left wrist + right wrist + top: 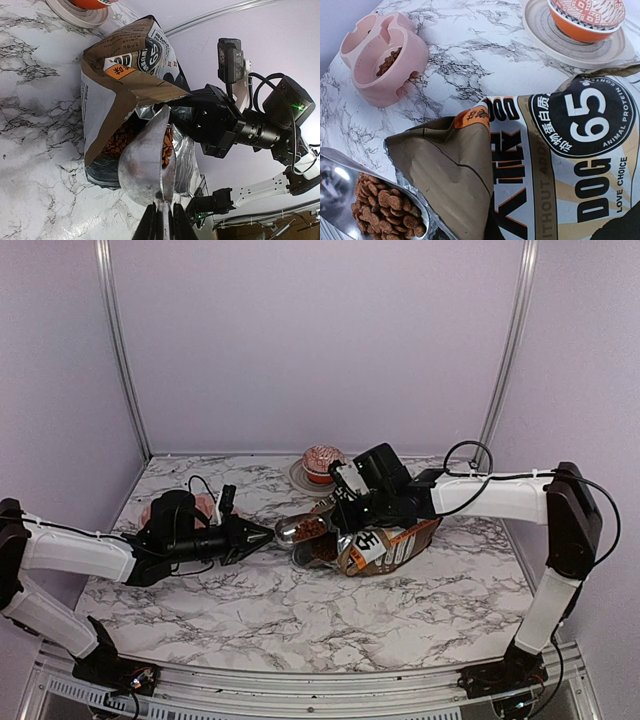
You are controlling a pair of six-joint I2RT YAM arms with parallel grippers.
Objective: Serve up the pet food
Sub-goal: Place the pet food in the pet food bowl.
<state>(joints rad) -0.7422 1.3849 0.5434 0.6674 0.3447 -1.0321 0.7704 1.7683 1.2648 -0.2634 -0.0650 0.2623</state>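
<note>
My left gripper is shut on the handle of a metal scoop. The scoop's bowl sits at the mouth of the printed paper bag, which lies on its side. Reddish-brown pet food fills the scoop, and more pet food shows inside the bag. My right gripper is shut on the bag's upper edge and holds the mouth open. Its fingertips are hidden in the right wrist view. A pink double pet bowl with some pet food in it stands to the left.
An orange-red bowl sits on a round plate at the back of the marble table. The left arm covers most of the pink bowl from above. Purple walls close in the back and sides.
</note>
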